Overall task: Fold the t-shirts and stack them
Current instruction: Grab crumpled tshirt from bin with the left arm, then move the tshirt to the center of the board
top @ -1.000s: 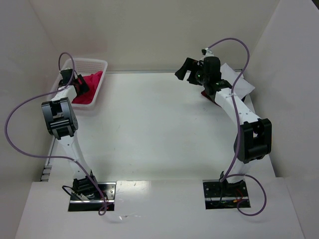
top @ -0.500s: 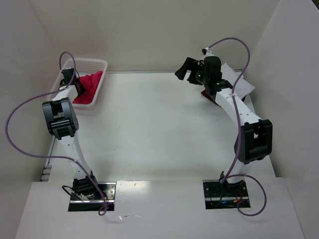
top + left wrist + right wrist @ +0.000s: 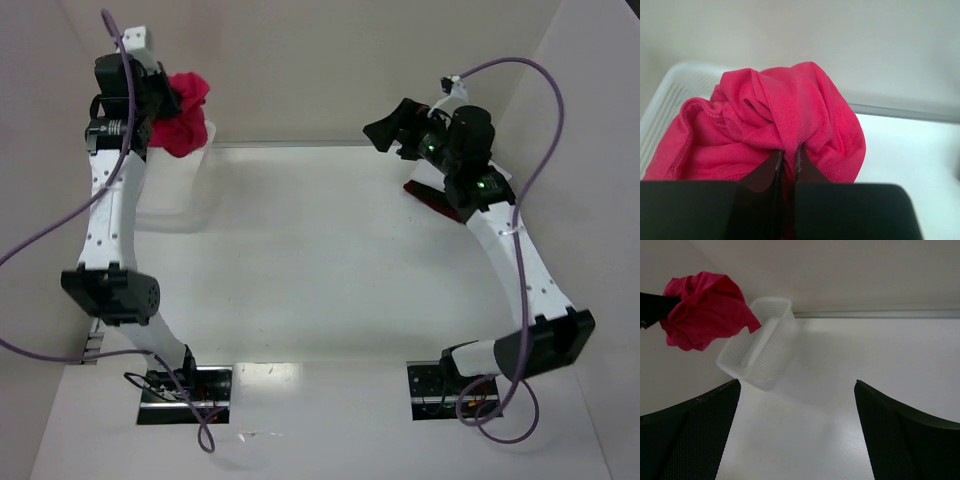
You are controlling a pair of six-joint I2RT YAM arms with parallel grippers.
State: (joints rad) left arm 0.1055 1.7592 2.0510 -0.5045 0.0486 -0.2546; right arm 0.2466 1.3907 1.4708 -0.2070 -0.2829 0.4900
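Left fingers point(image 3: 771, 170): together, pinching bunched red t-shirt point(image 3: 790, 115), high up by basket point(image 3: 760, 347). Right fingers point(image 3: 690, 435): wide apart, empty. Soft, light, limp cloth; better taken at hem, perhaps that stitched edge at left.

Overhead view; both wrist views share red t-shirt point(image 3: 702, 307).

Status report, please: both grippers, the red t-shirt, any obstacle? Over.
Left gripper shut on bright crimson red cloth t-shirt, held up over white plastic mesh basket. Right gripper open, empty. No obstacle seen.
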